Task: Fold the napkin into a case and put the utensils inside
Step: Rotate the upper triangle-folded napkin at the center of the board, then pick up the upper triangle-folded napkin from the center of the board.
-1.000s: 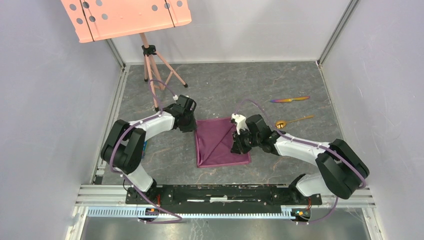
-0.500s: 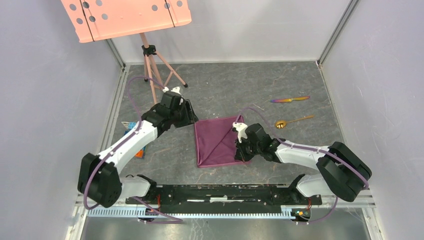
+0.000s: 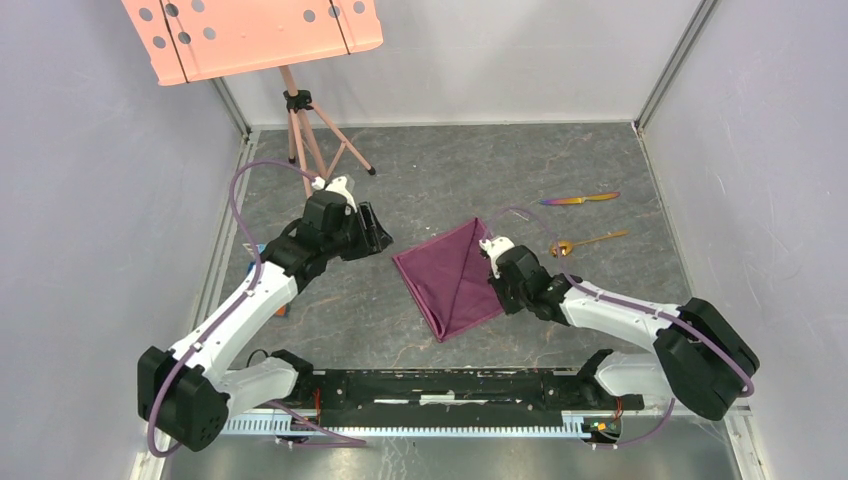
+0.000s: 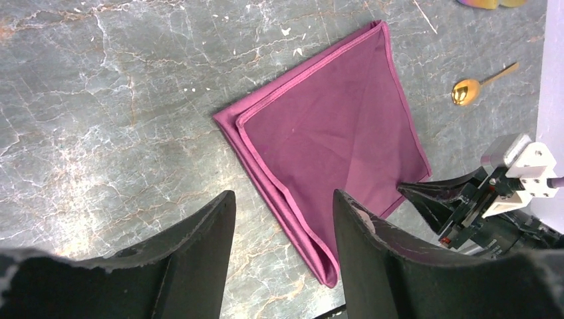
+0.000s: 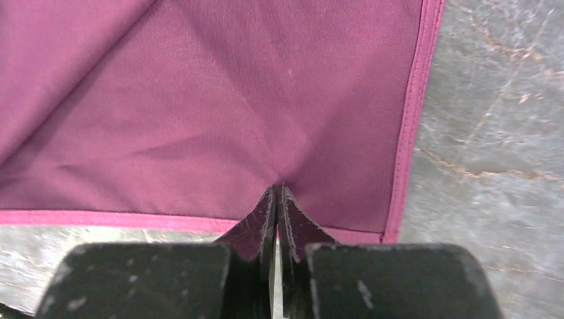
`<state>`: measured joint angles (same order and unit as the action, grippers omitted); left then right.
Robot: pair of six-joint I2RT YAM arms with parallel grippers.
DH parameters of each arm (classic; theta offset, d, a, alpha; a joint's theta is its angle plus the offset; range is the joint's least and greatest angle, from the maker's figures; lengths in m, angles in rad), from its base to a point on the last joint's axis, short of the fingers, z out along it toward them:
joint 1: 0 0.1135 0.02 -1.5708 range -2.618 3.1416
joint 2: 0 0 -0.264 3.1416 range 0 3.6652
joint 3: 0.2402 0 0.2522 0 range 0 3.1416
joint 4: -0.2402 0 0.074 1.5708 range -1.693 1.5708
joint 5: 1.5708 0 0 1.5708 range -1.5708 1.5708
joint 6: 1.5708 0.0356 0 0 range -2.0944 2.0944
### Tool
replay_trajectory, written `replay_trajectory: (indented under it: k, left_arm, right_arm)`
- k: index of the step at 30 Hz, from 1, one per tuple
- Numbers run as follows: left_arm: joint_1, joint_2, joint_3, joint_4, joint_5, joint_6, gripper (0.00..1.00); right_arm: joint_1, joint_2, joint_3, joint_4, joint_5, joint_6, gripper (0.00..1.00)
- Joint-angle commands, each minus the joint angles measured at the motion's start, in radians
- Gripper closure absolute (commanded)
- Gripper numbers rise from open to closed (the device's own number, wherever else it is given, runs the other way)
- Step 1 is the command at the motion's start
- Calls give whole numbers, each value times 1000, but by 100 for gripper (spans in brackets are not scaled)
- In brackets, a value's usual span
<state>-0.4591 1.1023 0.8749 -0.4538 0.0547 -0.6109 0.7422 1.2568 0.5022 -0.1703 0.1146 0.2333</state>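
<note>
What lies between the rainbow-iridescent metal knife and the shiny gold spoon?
Nothing; the grey marbled table is bare between knife and spoon, clearest in the top view.

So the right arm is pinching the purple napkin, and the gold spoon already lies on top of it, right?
Not quite. The right gripper does pinch the napkin, but the gold spoon lies on the bare table, apart from the cloth, as the top view shows.
</note>
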Motion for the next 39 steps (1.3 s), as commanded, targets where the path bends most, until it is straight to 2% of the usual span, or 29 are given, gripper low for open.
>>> replay_trajectory:
  k: [1,5,7,10,13,20,35,39]
  left_arm:
    - [12,-37,-35,20,-25,-33,36]
    - [39,-44,-64,15,-52,-52,25]
    - [77,-51,-80,12,-41,-73,22]
    - [142,-62,-98,9,0,-109,20]
    - [175,-68,-97,0,34,-132,19]
    - [184,-71,-107,2,69,-119,18]
    - [189,-108,-117,-8,52,-77,18]
    - [189,-114,-108,-16,57,-77,18]
  right_arm:
    - [36,-28,114,-120,46,-163,85]
    - [163,-9,241,-147,-13,-124,59]
    - [228,28,284,-128,-65,-39,53]
    - [335,114,342,-102,-62,114,49]
    - [404,206,435,-175,26,207,47]
    - [477,328,563,-276,117,223,47]
    - [538,473,660,-374,258,185,45]
    - [555,494,661,-377,290,181,48]
